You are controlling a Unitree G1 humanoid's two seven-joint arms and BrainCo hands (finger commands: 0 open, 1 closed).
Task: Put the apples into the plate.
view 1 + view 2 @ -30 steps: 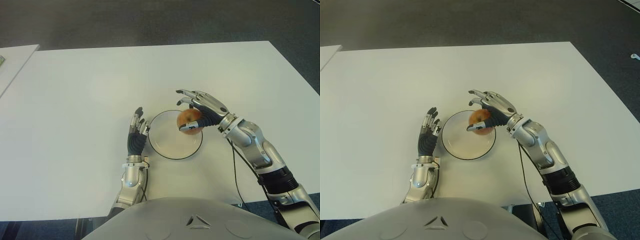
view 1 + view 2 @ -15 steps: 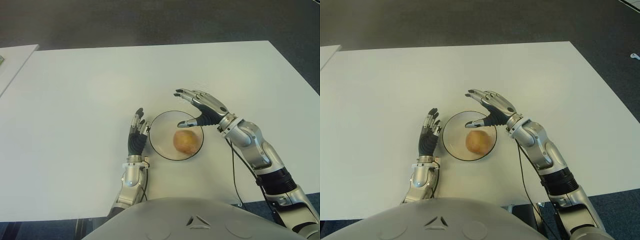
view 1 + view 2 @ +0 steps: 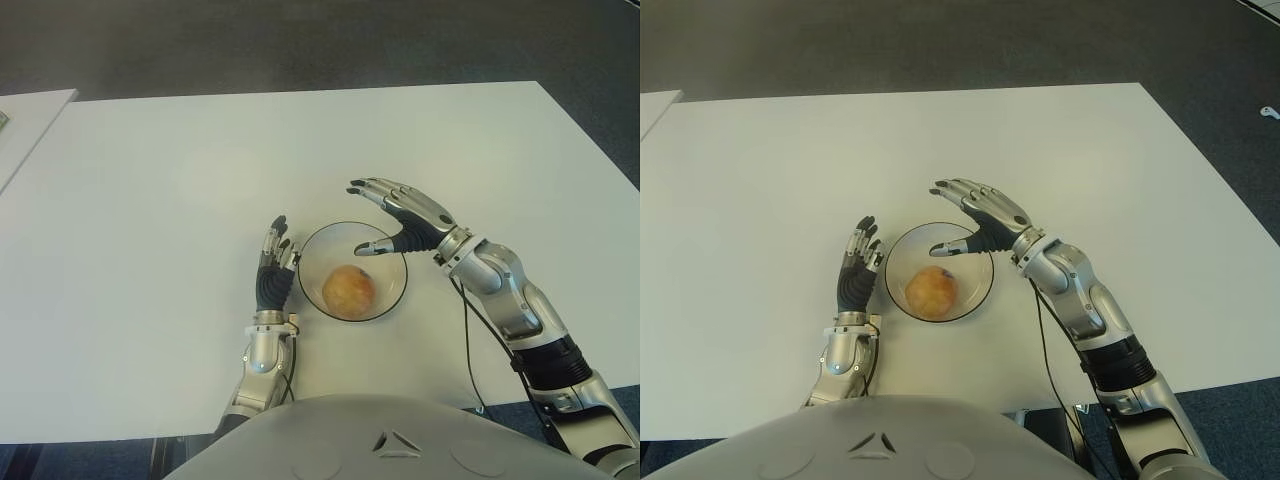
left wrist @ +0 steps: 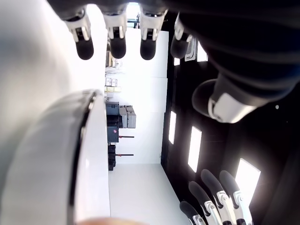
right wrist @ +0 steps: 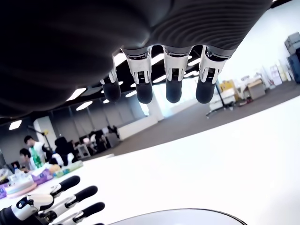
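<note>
Sitting in the plate on a white counter over dark carpet, the apple lies free; right hand spread empty above, left hand flat, open alongside.

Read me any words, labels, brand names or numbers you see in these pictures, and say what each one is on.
No readable text: the apple, the plate, the white table, the left hand and the right hand carry no markings.
Background items in the right wrist view are too blurred to read.
</note>
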